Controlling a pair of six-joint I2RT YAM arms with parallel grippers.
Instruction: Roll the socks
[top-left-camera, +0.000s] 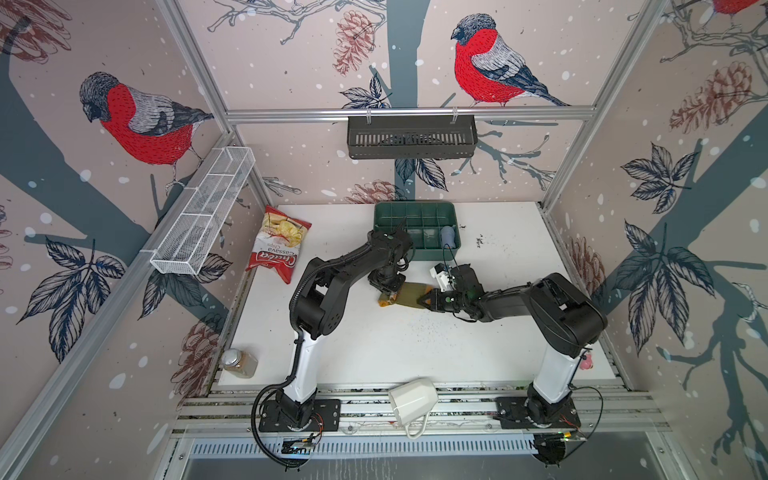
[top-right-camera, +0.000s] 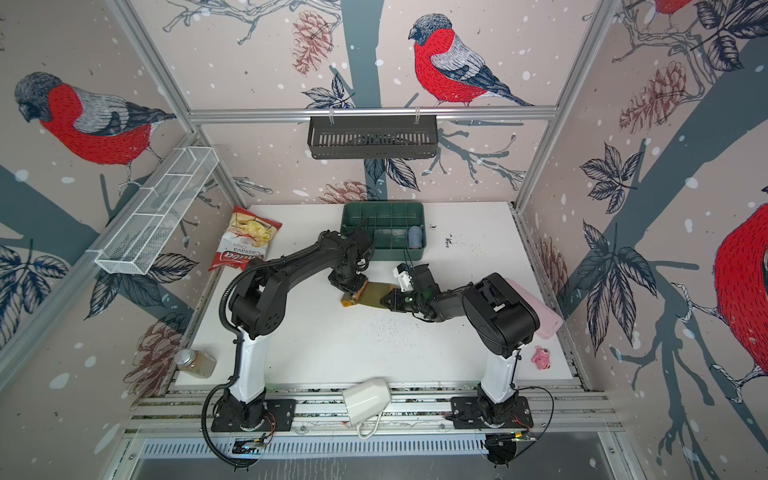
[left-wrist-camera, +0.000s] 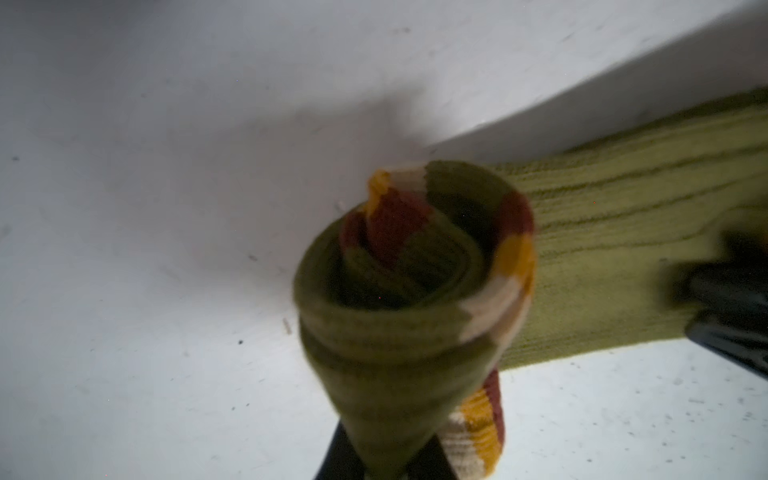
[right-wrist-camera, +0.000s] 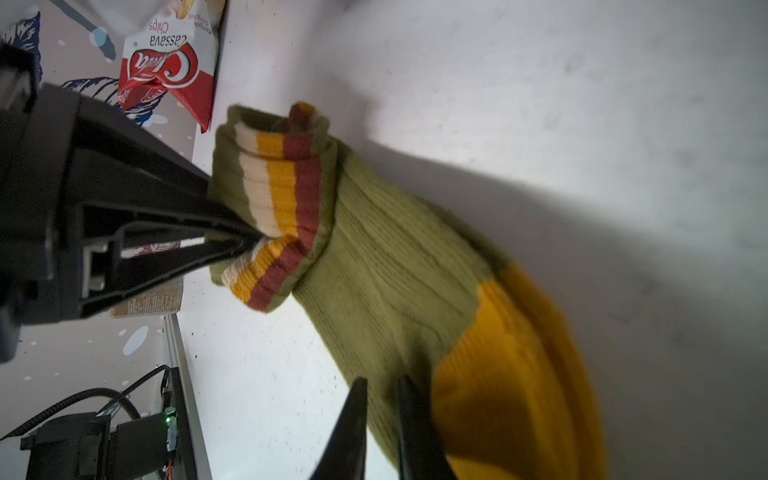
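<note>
The left hand (right-wrist-camera: 245, 241) points down at the middle of the desk and pinches the striped cuff end of the socks (top-left-camera: 409, 293). That end is wound into a short roll of olive, cream, orange and brown, and the hand's jaws are pressed nearly together on the knit. The right hand (right-wrist-camera: 382, 399) reaches in low from the right, its jaws close together with a fold of olive knit between them, beside the mustard heel. There are two socks, one laid on the other, stretched across the white desk (top-left-camera: 374, 353) between the two hands with the roll at the left. Behind them stands one green tray (top-left-camera: 415, 220) divided into compartments, and its right-end compartment holds one blue-grey sock roll (top-left-camera: 448, 236). One black slotted basket (top-left-camera: 411, 137) hangs on the back rail and one white mesh shelf (top-left-camera: 203, 212) on the left wall. Farther out lie one chips bag (top-left-camera: 278, 245), one spice jar (top-left-camera: 239, 362), one white jug (top-left-camera: 413, 401) tipped on its side at the front rail, and one small pink figure (top-right-camera: 542, 358).
</note>
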